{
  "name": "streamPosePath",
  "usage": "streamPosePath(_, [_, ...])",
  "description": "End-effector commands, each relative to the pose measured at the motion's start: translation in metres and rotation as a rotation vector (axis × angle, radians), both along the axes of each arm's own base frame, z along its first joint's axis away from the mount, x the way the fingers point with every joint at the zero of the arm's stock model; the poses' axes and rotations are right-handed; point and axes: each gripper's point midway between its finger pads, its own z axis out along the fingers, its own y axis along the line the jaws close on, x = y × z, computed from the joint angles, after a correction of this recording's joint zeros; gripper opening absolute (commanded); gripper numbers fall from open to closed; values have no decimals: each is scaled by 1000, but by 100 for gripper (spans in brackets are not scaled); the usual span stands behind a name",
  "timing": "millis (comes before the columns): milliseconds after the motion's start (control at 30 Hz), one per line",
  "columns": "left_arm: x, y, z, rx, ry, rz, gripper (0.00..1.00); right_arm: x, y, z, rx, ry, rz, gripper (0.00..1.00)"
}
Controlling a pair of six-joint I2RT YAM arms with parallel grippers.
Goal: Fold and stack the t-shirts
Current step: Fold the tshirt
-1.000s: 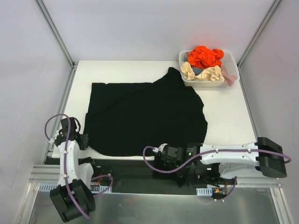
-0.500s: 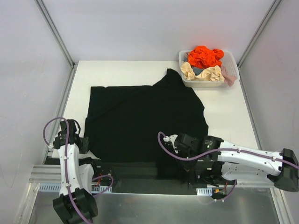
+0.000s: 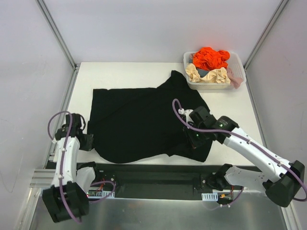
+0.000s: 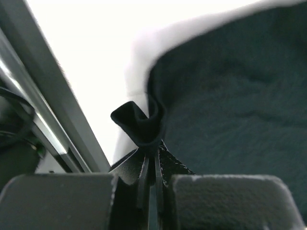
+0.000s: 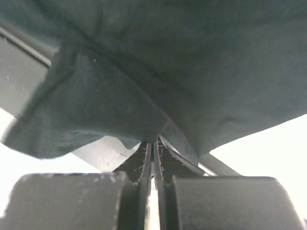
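A black t-shirt (image 3: 139, 120) lies spread over the white table (image 3: 230, 110). My left gripper (image 3: 88, 142) is shut on the shirt's near left corner at the table's left edge; the wrist view shows a pinched fold of black cloth (image 4: 139, 125) between its fingertips. My right gripper (image 3: 188, 140) is shut on the shirt's near right hem and holds it lifted over the shirt, so the near edge hangs folded; the cloth (image 5: 144, 91) drapes over the shut fingers in the right wrist view.
A white basket (image 3: 189, 61) at the back right holds crumpled orange (image 3: 209, 57), beige (image 3: 214, 75) and pink (image 3: 234, 76) garments. Metal frame posts stand at the table's back corners. A black rail runs along the near edge below the table.
My right gripper has lifted the near right hem from the table's front edge and carried it up and back over the shirt. My left gripper has moved slightly back with its corner.
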Motion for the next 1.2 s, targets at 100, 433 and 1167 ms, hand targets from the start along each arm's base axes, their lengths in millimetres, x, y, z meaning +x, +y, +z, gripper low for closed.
streamPosePath(100, [55, -4, 26, 16, 7, -50, 0, 67, -9, 30, -85, -123, -31, 1])
streamPosePath(433, [86, 15, 33, 75, 48, -5, 0, 142, -15, 45, -159, -144, -163, 0])
streamPosePath(1167, [125, 37, 16, 87, 159, 28, 0, 227, -15, 8, -239, -70, -235, 1])
